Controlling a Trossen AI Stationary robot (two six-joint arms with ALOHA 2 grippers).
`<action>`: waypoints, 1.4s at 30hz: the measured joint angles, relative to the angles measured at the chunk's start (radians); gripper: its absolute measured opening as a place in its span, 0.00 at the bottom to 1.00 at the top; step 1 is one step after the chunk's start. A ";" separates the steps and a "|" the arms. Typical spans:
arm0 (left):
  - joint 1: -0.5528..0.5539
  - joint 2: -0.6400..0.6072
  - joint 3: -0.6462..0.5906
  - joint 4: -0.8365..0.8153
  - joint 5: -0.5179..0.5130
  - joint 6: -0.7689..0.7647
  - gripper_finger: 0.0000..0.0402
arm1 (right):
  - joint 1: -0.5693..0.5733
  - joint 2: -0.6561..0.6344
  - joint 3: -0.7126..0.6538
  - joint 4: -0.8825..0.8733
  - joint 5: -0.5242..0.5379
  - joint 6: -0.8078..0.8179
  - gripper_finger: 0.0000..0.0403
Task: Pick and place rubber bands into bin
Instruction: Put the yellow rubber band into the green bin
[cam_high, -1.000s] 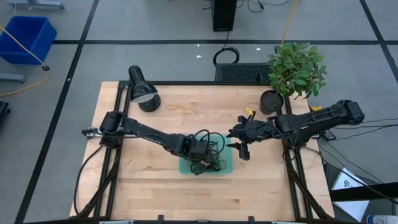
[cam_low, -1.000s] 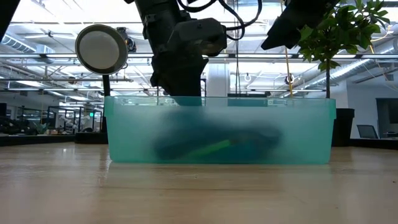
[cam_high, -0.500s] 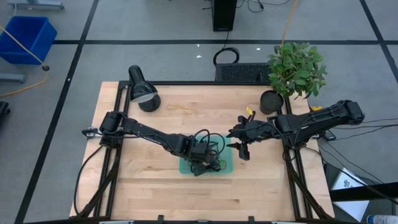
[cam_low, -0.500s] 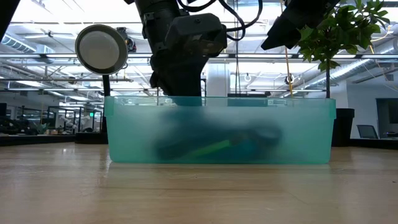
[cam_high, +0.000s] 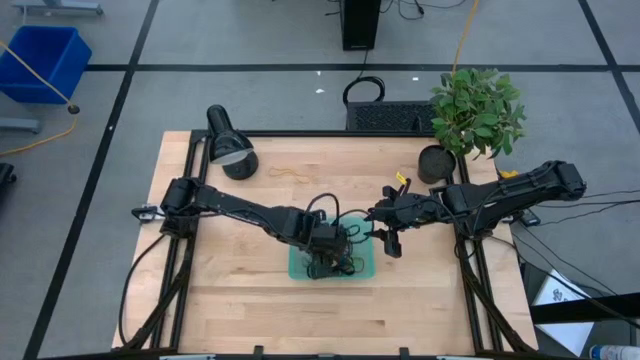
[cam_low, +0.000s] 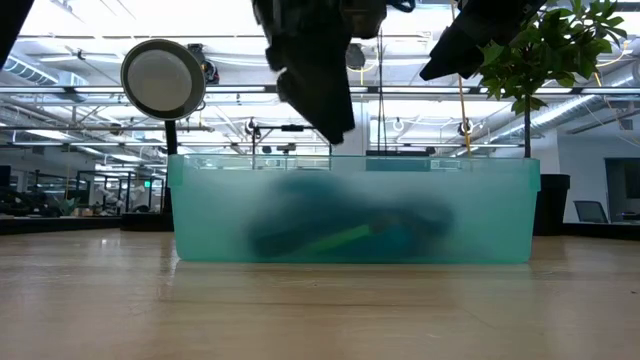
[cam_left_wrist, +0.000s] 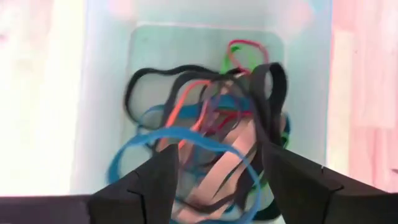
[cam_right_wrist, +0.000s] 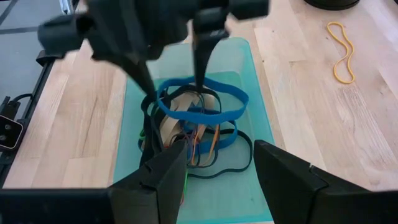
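Many rubber bands (cam_left_wrist: 205, 134) lie tangled in the bin (cam_high: 365, 268) at frame centre — my left gripper (cam_left_wrist: 217, 180) hangs above, fingers spread; right gripper (cam_right_wrist: 217, 168) waits open beside it — one tan band (cam_right_wrist: 341, 51) remains on the table.

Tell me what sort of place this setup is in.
Probably a robotics lab in an open-plan office or workshop: grey floor marked with black tape lines, exposed ceiling pipes, and a wooden workbench fitted with two dark robot arms.

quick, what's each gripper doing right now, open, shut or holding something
Left gripper: open, holding nothing, above the rubber bands in the bin.
Right gripper: open, empty, beside the bin.
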 joint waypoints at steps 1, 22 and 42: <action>0.006 0.000 0.021 -0.035 0.000 0.012 0.60 | 0.000 0.000 0.000 0.000 0.000 0.000 0.45; 0.349 -0.193 0.201 -0.376 -0.095 0.282 0.61 | -0.003 0.000 0.000 0.000 0.163 0.000 0.45; 0.615 -0.180 -0.161 -0.151 0.077 0.748 0.56 | -0.076 0.000 0.000 0.005 0.315 -0.001 0.45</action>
